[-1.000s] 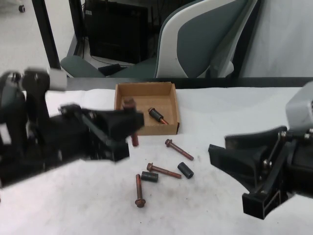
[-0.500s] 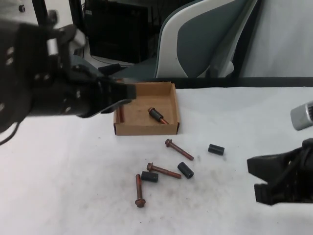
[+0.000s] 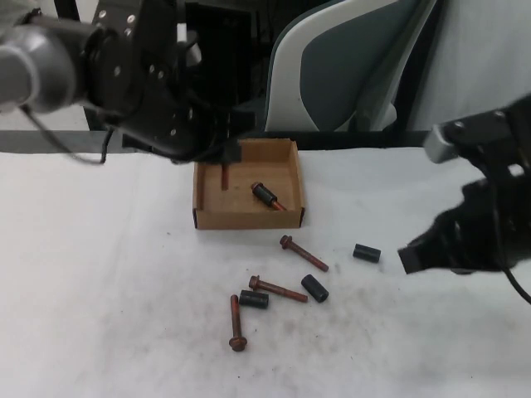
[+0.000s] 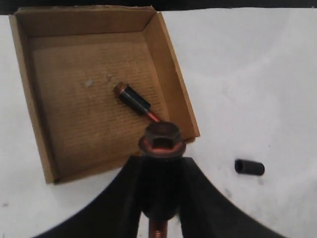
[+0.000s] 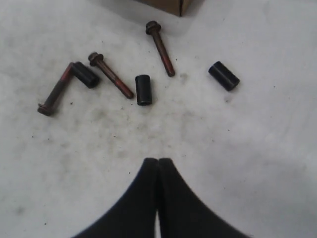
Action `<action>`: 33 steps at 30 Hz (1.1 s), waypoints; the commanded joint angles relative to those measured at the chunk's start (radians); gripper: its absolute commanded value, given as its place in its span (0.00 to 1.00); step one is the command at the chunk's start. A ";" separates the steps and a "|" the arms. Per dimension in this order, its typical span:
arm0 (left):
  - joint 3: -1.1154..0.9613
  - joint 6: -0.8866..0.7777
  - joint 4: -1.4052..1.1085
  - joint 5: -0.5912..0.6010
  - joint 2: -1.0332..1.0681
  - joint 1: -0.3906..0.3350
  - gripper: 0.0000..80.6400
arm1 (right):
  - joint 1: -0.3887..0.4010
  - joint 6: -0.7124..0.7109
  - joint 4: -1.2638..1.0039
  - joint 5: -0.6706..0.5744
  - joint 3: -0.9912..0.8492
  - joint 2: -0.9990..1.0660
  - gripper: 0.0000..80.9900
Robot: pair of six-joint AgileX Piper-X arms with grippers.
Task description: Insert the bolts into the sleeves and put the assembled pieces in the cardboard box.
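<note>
Brown cardboard box (image 4: 29,99) sits toward the far side of the white bench top (image 3: 124,315). One assembled piece (image 4: 133,99), a bolt in its black sleeve, lies on the box floor.

The left gripper (image 4: 161,166) hangs over the left part of the box in the high view. Its fingers are clamped on a held bolt (image 4: 162,140), whose hex head shows at the fingertips. The dark band between that head and the threaded end is probably a sleeve, though the fingers cover most of it.

On the bench in front of the box lie the loose parts:
- The far bolt (image 5: 159,40) is nearest the box.
- The middle bolt (image 5: 110,75) lies between the other two.
- The near bolt (image 5: 55,92) is closest to the arms, and a short sleeve (image 5: 85,74) touches its shank end.
- A second sleeve (image 5: 143,89) lies just beside the threaded end of the middle bolt.
- The third sleeve (image 5: 224,76) lies apart, off to the right.

The right gripper (image 5: 158,163) is over the bench to the right of these parts. Its fingers are pressed together with nothing between them.
</note>
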 commanded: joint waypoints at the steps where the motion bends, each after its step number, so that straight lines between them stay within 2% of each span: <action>1: -0.088 0.008 0.043 -0.025 0.042 0.015 0.01 | -0.021 -0.057 0.070 -0.033 -0.087 0.075 0.00; 14: -0.343 0.008 0.135 -0.030 0.267 0.044 0.01 | -0.096 -0.263 0.327 -0.091 -0.433 0.434 0.00; 19: -0.384 -0.013 0.136 -0.024 0.344 0.049 0.01 | -0.115 -0.276 0.350 -0.091 -0.528 0.540 0.00; 33: -0.422 -0.044 0.143 0.040 0.481 0.076 0.01 | -0.135 -0.327 0.275 -0.083 -0.587 0.647 0.00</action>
